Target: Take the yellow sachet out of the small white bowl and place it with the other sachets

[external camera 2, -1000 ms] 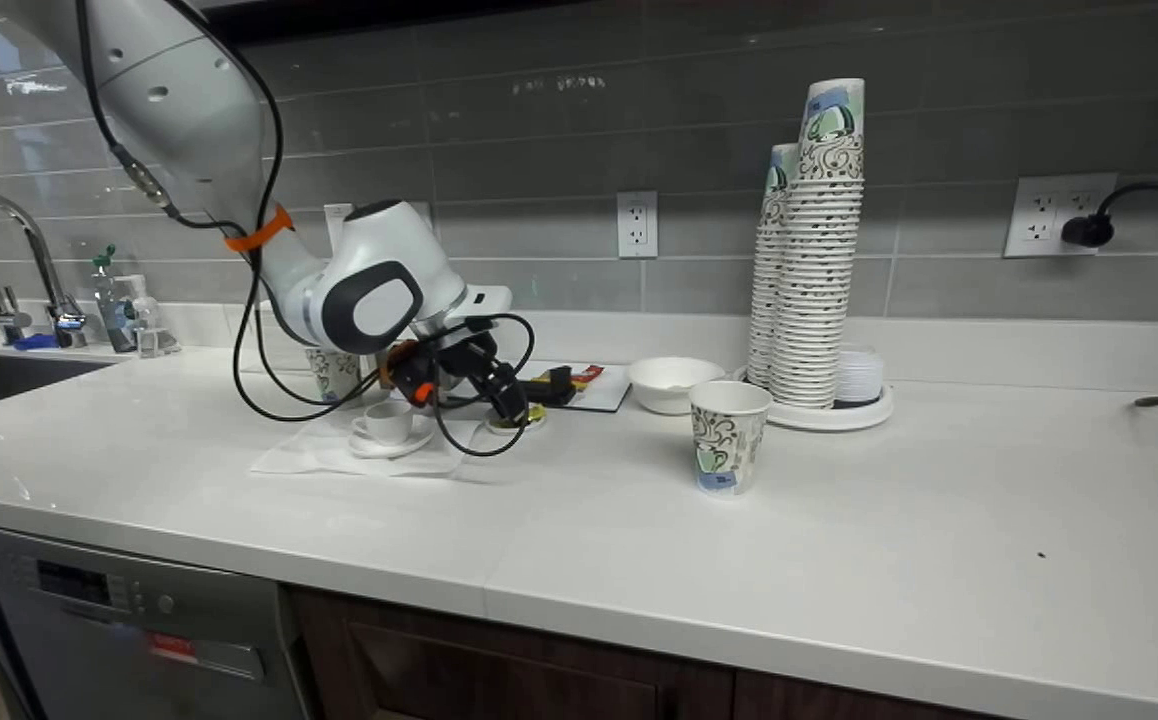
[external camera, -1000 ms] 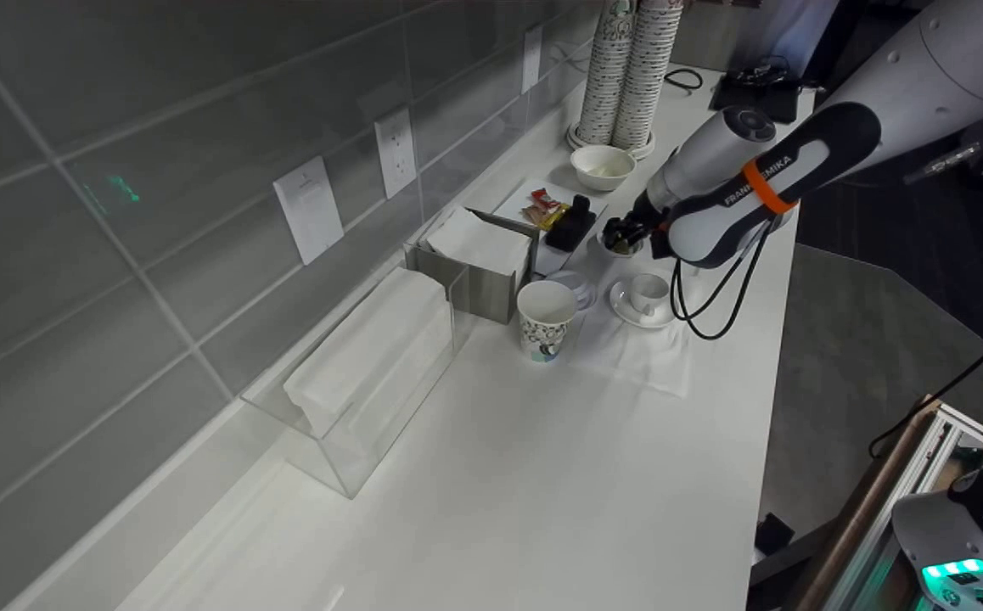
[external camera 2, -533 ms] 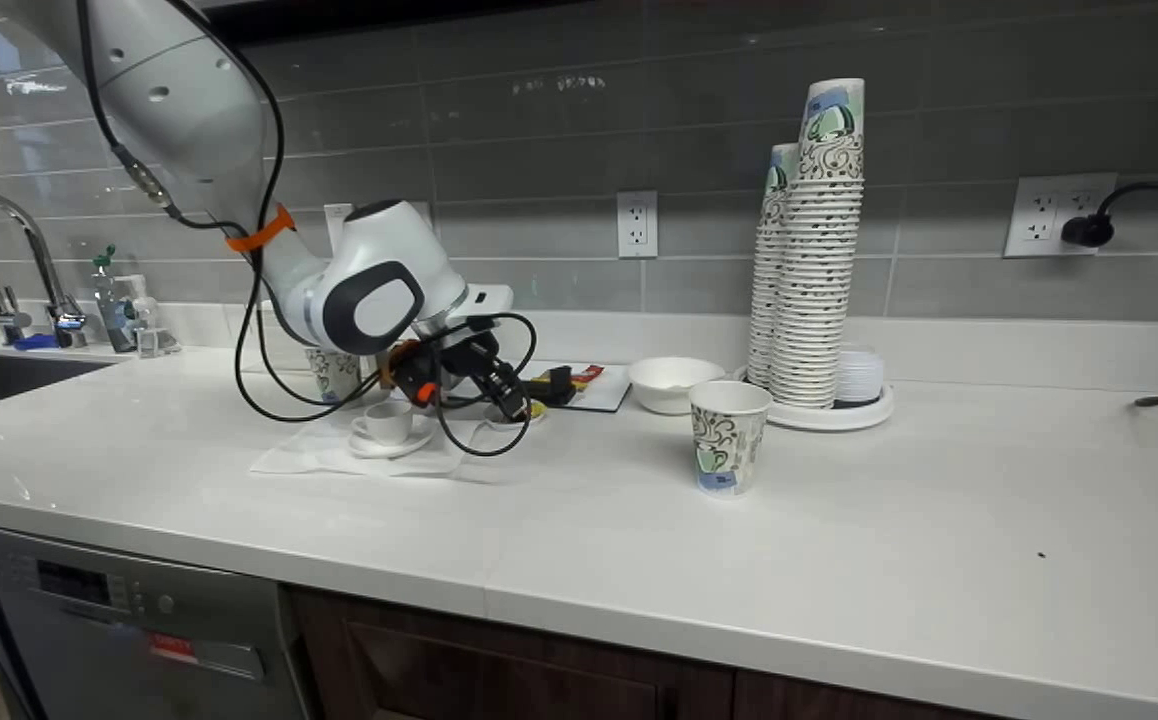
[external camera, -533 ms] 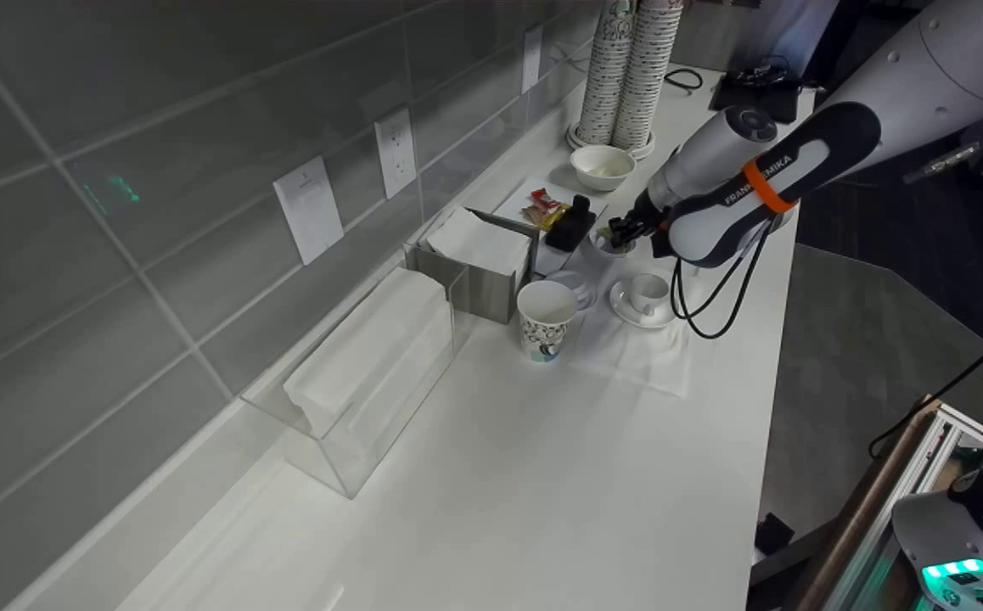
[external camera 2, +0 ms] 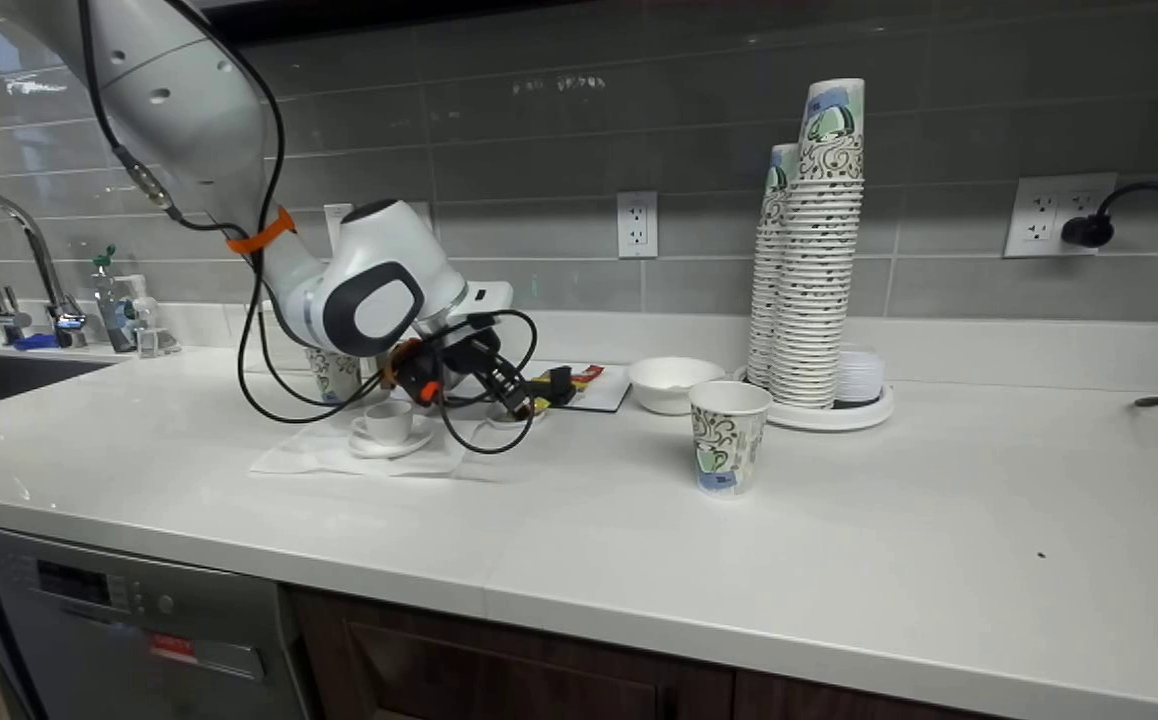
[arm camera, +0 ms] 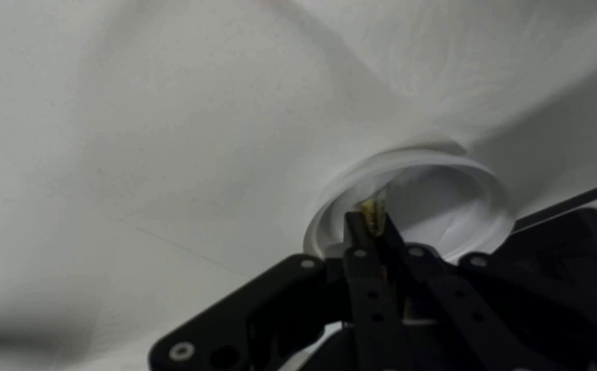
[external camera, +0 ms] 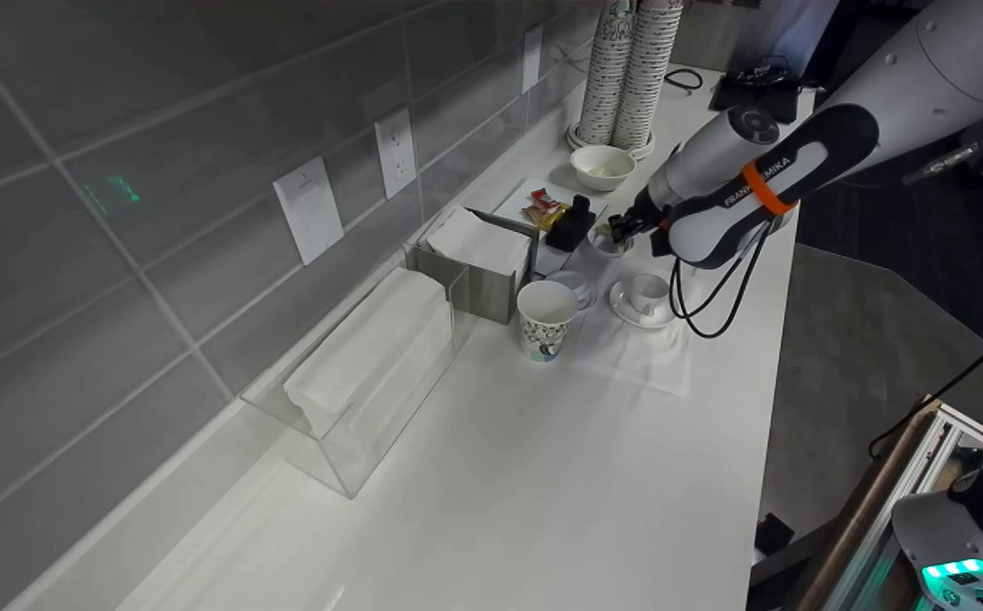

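Note:
In the wrist view my gripper [arm camera: 370,222] has its black fingertips shut on the yellow sachet [arm camera: 374,212]. The sachet's end sticks up between the tips, inside the small white bowl [arm camera: 432,156]. The bowl stands on the counter under the gripper in both exterior views, partly hidden by the fingers [external camera: 609,250] [external camera 2: 505,421]. A bit of yellow shows by the fingertips in an exterior view [external camera 2: 540,405]. The other sachets, red, brown and yellow, lie on a white board beside the bowl [external camera: 542,207] [external camera 2: 589,375].
A black object [external camera: 572,223] stands between the bowl and the other sachets, on the white board [external camera: 515,202]. A cup on a saucer [external camera: 646,294], a paper cup [external camera: 545,318] and a grey napkin holder [external camera: 489,288] are near. A wider white bowl [external camera: 603,167] stands behind, beside stacked paper cups [external camera 2: 819,300].
The bowl has shifted slightly toward the white board. The gripper has moved slightly the same way, and its fingers look closer together.

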{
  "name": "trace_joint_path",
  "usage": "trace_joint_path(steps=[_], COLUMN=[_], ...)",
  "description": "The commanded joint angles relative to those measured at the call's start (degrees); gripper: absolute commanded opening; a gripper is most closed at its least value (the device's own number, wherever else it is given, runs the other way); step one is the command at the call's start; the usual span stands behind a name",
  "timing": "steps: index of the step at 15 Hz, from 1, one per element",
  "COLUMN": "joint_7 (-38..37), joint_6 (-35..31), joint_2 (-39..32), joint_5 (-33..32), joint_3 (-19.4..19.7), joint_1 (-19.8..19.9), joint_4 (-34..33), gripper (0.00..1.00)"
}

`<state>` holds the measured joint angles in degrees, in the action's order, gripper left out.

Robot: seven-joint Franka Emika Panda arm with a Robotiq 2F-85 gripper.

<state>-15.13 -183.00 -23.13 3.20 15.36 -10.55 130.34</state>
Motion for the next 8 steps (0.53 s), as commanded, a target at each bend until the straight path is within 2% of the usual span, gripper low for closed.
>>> trace_joint_path(steps=[1, 8], joint_7=[0.3, 1.5], joint_6=[-3.6, -7.9], joint_2=[0.3, 0.6], joint_5=[-0.7, -1.1], joint_3=[2.2, -0.8], joint_1=[-2.2, -0.9], joint_4=[0.4, -1.0], gripper=[0.00, 0.00])
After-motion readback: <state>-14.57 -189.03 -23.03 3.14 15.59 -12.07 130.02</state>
